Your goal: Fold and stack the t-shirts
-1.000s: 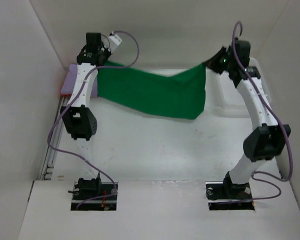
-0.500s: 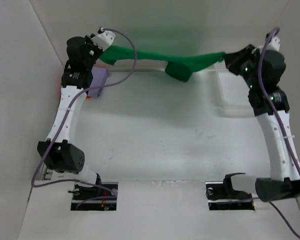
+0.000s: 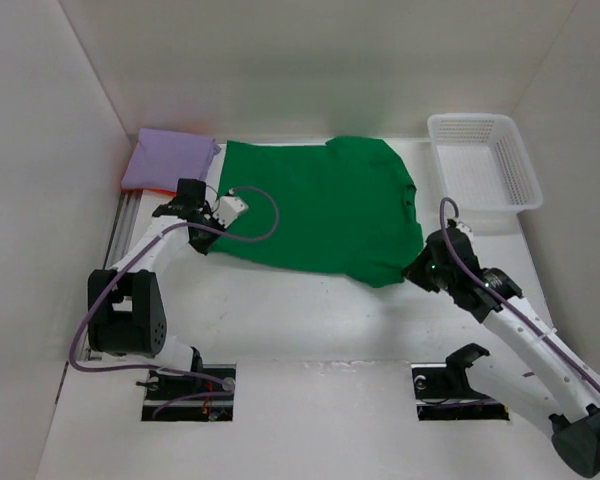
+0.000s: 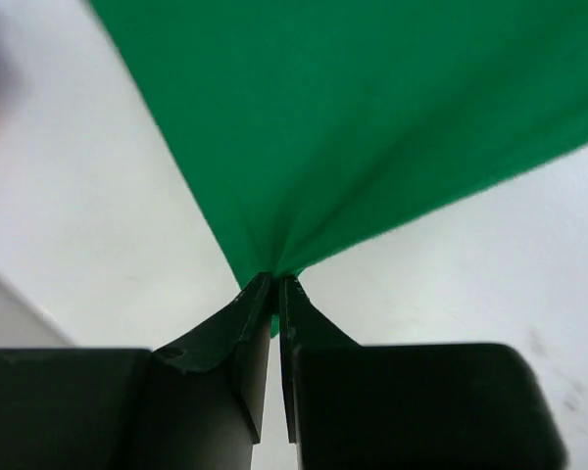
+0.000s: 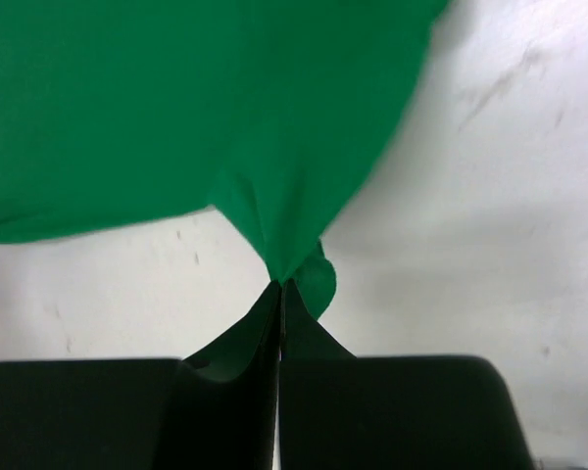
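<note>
The table was lit brightly and evenly from above, and only faint, soft shadows were cast. In the left wrist view the green t-shirt was rendered slightly soft, and the upper left corner was blurred.

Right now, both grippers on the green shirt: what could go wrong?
1. The left gripper and right gripper each pinch only a corner tip of the green t-shirt; it may slip on lifting.
2. Its far left corner sits beside the lavender t-shirt; dragging might disturb it.
</note>
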`<act>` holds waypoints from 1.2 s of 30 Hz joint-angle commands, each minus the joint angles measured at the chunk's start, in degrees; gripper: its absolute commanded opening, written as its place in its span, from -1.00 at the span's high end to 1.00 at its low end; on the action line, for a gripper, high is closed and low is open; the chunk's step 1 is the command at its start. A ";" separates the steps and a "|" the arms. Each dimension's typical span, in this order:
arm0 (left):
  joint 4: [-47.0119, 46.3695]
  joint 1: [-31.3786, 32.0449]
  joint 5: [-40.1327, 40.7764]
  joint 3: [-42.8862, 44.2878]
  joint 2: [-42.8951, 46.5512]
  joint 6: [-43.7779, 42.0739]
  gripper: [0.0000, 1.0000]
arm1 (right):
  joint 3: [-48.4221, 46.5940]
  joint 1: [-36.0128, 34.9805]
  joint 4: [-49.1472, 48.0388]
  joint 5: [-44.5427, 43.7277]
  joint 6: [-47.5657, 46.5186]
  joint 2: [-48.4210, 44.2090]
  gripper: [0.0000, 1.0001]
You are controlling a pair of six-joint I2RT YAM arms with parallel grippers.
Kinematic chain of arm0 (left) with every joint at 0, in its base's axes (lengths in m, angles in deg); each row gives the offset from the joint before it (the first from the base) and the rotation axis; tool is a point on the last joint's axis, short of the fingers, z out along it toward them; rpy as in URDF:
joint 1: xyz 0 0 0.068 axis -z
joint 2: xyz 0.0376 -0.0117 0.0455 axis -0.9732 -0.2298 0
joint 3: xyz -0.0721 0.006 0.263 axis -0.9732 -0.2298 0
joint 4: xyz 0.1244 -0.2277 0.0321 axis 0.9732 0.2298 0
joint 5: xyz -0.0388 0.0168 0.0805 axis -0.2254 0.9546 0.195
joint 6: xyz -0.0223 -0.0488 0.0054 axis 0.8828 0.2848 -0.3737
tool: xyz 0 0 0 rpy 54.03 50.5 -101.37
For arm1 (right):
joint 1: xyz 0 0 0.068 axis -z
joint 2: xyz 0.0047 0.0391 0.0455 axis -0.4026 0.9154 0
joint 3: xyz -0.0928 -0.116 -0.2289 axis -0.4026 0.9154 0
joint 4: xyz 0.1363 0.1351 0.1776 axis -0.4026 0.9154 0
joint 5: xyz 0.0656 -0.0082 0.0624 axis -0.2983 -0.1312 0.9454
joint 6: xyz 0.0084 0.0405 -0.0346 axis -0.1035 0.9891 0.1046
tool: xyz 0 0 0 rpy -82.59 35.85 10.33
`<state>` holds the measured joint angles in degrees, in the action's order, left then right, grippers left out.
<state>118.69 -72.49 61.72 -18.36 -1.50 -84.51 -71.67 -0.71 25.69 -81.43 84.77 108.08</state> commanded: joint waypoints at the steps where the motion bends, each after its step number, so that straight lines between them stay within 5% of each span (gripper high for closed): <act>1: 3.94 -0.14 -2.72 -3.37 6.82 3.80 0.86 | 1.34 -5.55 3.36 -1.80 7.84 -1.76 1.00; 6: 7.99 0.65 -2.81 -6.46 8.76 4.06 0.83 | 1.44 -7.59 3.99 -1.62 7.94 -0.27 1.00; 12: 6.76 0.47 -2.81 -4.80 8.32 5.11 0.79 | -0.76 -0.92 -3.02 -0.14 -0.65 3.77 1.00; 23: 3.33 -1.99 -0.97 6.80 -5.64 4.68 0.78 | -11.03 12.27 -22.54 13.74 -18.59 27.83 1.00; 36: -1.85 -1.81 4.74 11.82 -12.77 3.27 0.78 | -20.18 16.23 -25.37 15.34 -22.82 41.83 1.00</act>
<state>119.46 -74.43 64.67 -9.22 -14.22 -80.44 -88.02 15.18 3.77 -67.31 64.49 148.39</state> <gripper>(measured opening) 0.109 0.006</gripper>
